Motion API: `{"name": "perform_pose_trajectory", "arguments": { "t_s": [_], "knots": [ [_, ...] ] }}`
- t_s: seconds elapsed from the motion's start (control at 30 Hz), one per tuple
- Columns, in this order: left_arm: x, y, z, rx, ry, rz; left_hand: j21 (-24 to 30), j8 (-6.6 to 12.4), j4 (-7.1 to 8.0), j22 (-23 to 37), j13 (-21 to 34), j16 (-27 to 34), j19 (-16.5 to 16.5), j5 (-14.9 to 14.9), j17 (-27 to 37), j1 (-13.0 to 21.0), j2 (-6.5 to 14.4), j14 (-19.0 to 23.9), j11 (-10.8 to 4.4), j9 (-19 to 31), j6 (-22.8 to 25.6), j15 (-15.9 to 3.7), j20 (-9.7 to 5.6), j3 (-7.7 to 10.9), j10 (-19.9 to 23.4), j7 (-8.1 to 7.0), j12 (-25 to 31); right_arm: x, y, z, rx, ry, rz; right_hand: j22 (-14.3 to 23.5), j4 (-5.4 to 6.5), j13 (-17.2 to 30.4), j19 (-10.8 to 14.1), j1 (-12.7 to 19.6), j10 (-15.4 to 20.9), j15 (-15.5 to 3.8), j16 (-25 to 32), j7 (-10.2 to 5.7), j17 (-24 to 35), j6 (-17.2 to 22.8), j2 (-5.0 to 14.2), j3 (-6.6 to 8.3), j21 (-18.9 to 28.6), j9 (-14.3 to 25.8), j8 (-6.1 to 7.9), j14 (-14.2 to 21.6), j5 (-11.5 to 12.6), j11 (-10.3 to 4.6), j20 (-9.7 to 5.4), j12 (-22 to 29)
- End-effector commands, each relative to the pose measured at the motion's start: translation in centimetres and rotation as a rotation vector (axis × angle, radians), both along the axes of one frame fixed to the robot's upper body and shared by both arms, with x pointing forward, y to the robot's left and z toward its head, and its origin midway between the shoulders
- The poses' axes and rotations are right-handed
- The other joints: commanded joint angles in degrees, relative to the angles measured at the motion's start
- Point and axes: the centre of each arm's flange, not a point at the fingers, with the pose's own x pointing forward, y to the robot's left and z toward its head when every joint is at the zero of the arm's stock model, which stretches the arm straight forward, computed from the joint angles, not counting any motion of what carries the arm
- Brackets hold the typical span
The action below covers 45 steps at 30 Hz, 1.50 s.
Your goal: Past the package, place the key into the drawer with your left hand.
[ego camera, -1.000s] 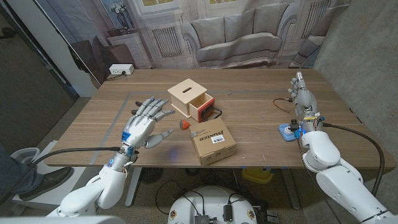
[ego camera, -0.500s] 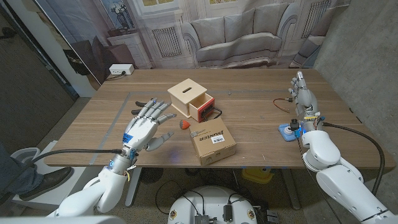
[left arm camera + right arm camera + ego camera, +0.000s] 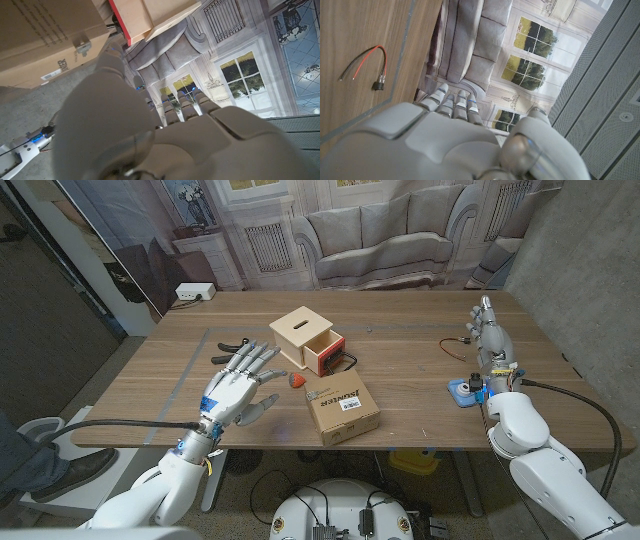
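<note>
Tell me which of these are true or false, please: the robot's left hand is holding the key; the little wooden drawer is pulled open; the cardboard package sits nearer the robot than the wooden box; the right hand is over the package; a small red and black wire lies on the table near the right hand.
1. The left hand is holding the key. False: its fingers are spread and it holds nothing; a small key-like piece lies by the package's far edge.
2. The drawer is pulled open. True: it sticks out of the wooden box.
3. The cardboard package sits nearer the robot than the wooden box. True.
4. The right hand is over the package. False: it is by the table's right edge, well away from the package.
5. A red and black wire lies near the right hand. True.
</note>
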Motion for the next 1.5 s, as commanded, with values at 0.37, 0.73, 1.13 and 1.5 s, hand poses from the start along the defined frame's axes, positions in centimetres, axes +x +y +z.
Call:
{"name": "perform_pose_trajectory", "arguments": {
  "t_s": [0.37,0.73,1.13,1.5],
  "knots": [
    [1.3,-0.7,0.3,0.063,0.004,-0.027,-0.08,1.09,0.14,0.27,0.16,0.83,0.54,-1.35,0.06,0.94,-0.02,0.68,-1.0,0.27,4.3,-6.05,0.75,-0.01,0.66,-0.4,0.54,-1.4,-0.7,-0.7,0.041,-0.036,-0.027,0.3,0.08,0.24,0.69,0.05,0.46,-0.06,0.23,0.08,0.22,0.71,0.17,-0.45,-0.42,0.33,0.47,0.62,0.35,-0.12,-0.57,0.4],
    [2.2,-1.0,0.0,0.106,-0.042,-0.05,0.14,1.39,0.12,0.3,0.14,1.22,1.21,-2.05,0.11,1.85,-0.07,2.21,-1.56,0.42,6.55,-6.76,0.98,-0.02,2.41,-0.38,1.14,-2.0,-1.1,-1.0,0.065,-0.06,-0.043,0.31,0.05,0.24,1.08,0.04,0.88,-0.25,0.31,-0.28,0.22,1.04,0.18,-0.54,-0.52,0.33,0.55,0.97,0.37,-0.16,-0.63,0.53],
    [2.4,-0.8,-1.0,0.109,-0.095,-0.119,0.39,1.81,0.45,0.33,0.12,1.51,2.18,-2.88,0.22,2.32,-0.15,3.96,-1.89,0.54,9.35,-7.5,0.58,-0.29,4.44,-0.41,1.59,-1.4,-1.0,-1.1,0.07,-0.064,-0.036,0.32,0.02,0.24,1.31,0.03,1.1,-0.34,0.35,-0.25,0.21,1.14,0.16,-0.63,-0.62,0.33,0.55,1.21,0.38,-0.41,-0.74,0.59],
    [2.9,-0.6,-1.5,0.085,-0.12,-0.158,0.52,2.13,0.66,0.36,0.1,1.73,2.9,-3.34,0.29,2.59,-0.29,5.59,-2.2,0.6,11.47,-8.34,-0.12,-0.56,6.0,-0.39,1.82,-1.6,-1.1,-1.3,0.075,-0.057,-0.039,0.33,0.02,0.24,1.39,-0.02,1.24,-0.32,0.36,-0.24,0.22,1.2,0.16,-0.71,-0.77,0.33,0.54,1.39,0.39,-0.35,-0.7,0.61]
  ]
}}
